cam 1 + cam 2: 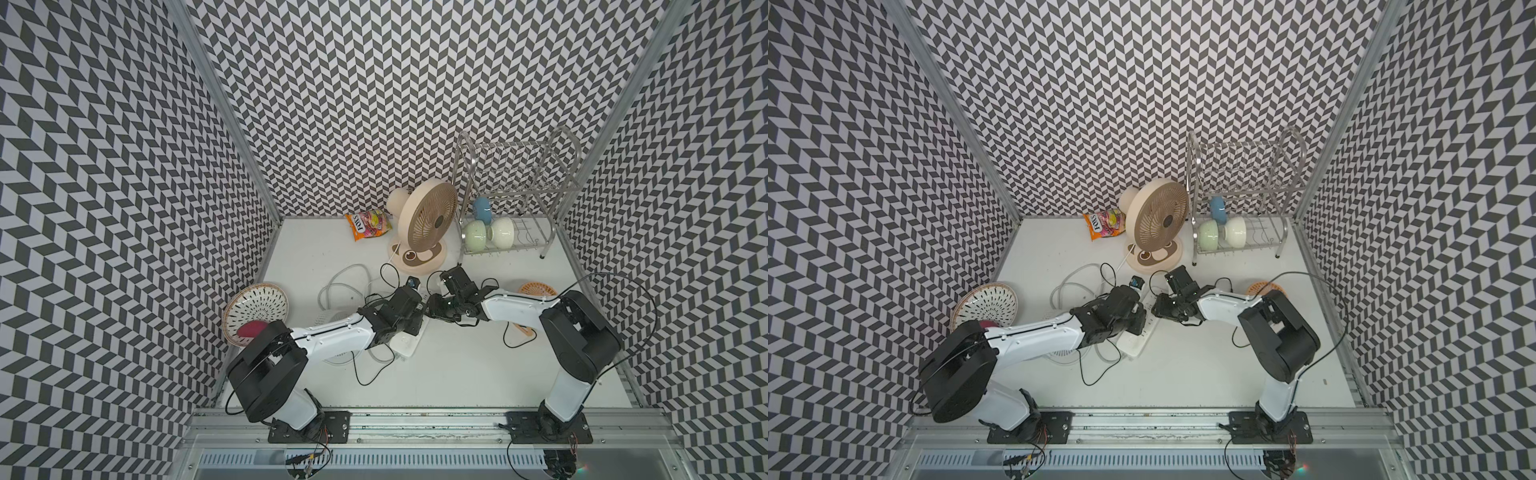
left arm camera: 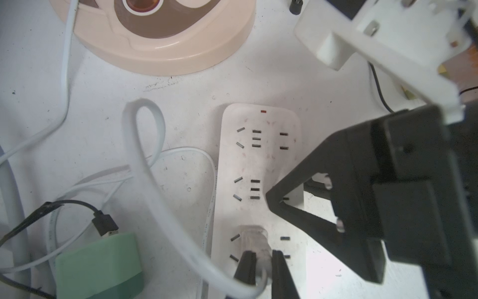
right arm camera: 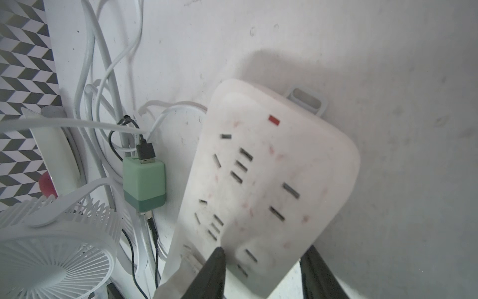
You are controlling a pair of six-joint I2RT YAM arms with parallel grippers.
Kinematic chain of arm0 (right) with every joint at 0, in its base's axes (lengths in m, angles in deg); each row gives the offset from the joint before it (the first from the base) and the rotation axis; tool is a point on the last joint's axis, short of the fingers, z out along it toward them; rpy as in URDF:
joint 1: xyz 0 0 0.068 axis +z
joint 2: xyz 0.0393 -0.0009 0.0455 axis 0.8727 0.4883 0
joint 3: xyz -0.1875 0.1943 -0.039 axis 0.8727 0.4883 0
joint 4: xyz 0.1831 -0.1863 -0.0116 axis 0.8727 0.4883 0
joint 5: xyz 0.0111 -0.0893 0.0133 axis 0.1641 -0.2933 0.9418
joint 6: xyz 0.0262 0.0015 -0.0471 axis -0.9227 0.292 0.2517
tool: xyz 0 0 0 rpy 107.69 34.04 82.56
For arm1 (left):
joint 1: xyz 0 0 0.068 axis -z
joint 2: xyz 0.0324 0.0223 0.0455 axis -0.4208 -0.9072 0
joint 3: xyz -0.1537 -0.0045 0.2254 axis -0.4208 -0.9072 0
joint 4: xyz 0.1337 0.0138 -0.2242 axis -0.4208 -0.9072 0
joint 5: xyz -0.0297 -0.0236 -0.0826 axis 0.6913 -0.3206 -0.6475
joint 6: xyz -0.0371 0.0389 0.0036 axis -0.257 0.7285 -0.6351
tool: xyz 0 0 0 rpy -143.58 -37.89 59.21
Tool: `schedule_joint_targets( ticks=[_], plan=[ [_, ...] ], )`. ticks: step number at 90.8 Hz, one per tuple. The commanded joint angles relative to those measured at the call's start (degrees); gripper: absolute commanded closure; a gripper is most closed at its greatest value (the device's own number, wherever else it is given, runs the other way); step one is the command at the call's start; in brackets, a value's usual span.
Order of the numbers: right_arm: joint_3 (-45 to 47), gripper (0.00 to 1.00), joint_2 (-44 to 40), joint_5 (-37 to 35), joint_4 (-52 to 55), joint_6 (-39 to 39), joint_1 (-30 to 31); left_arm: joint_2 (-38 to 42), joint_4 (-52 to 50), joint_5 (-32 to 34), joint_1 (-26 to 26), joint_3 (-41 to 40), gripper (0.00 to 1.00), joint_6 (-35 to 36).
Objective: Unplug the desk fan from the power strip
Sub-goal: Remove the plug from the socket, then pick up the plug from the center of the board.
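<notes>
The beige desk fan (image 1: 426, 220) stands at the back of the table; its base (image 2: 165, 33) shows in the left wrist view. The white power strip (image 2: 258, 160) (image 3: 271, 160) lies in front of it, mostly under the arms in both top views (image 1: 405, 343) (image 1: 1133, 345). A translucent white plug (image 2: 254, 240) sits in one of the strip's sockets, and a flat white cord leads away from it. My left gripper (image 2: 262, 255) is shut on that plug. My right gripper (image 3: 263, 252) holds the strip, one finger (image 2: 269, 196) on its top face and the other at its long edge.
A green USB charger (image 3: 143, 181) with a black cable and a small white fan (image 3: 51, 246) lie left of the strip among coiled white cords (image 1: 345, 286). A dish rack (image 1: 507, 199) with bowls stands at the back right. A snack bag (image 1: 368, 224) and a woven plate (image 1: 255, 311) lie further left.
</notes>
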Motion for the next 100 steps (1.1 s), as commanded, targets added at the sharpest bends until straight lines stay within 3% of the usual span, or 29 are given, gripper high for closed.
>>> schedule_joint_targets(
  ticks=[1,4,13,21,28,41,46,58,78,88,100],
  plan=[
    [2.3,0.54,4.7,-7.3,7.2,0.3,0.3,3.2,5.0,4.7,2.3,5.6,1.00,3.1],
    [2.2,0.54,4.7,-7.4,7.2,0.4,0.4,3.2,4.8,4.1,2.0,5.8,0.99,3.2],
    [2.1,0.54,4.9,-7.6,7.4,0.4,0.4,5.4,10.4,-6.3,-1.3,2.0,0.99,-2.3],
    [2.3,0.54,4.9,-7.9,7.4,0.4,0.6,6.3,13.6,-8.6,-2.7,0.0,0.99,-5.1],
    [2.7,0.54,5.0,-7.9,7.1,0.3,0.7,6.1,12.8,-7.2,-2.3,0.4,0.99,-4.5],
    [2.7,0.54,5.6,-8.1,7.1,0.4,0.8,4.4,5.9,4.0,1.7,4.8,0.99,2.8],
    [2.6,0.54,5.7,-8.2,7.2,0.3,0.9,4.6,6.4,2.4,1.2,4.8,0.99,2.5],
    [2.4,0.54,5.6,-8.4,7.5,0.5,0.9,7.4,16.5,-10.5,-4.0,-1.7,0.98,-6.1],
    [2.8,0.54,4.4,-8.3,7.0,0.2,0.9,8.8,10.0,-0.9,-1.9,0.9,0.99,-2.4],
    [3.5,0.48,-1.4,-9.2,4.9,-0.5,0.8,12.4,11.6,-2.0,-6.5,-1.6,1.00,-5.1],
    [5.0,0.38,-10.2,-10.3,2.1,-0.3,0.5,10.1,11.6,-8.6,-17.0,-1.4,0.97,-6.5]
  ],
)
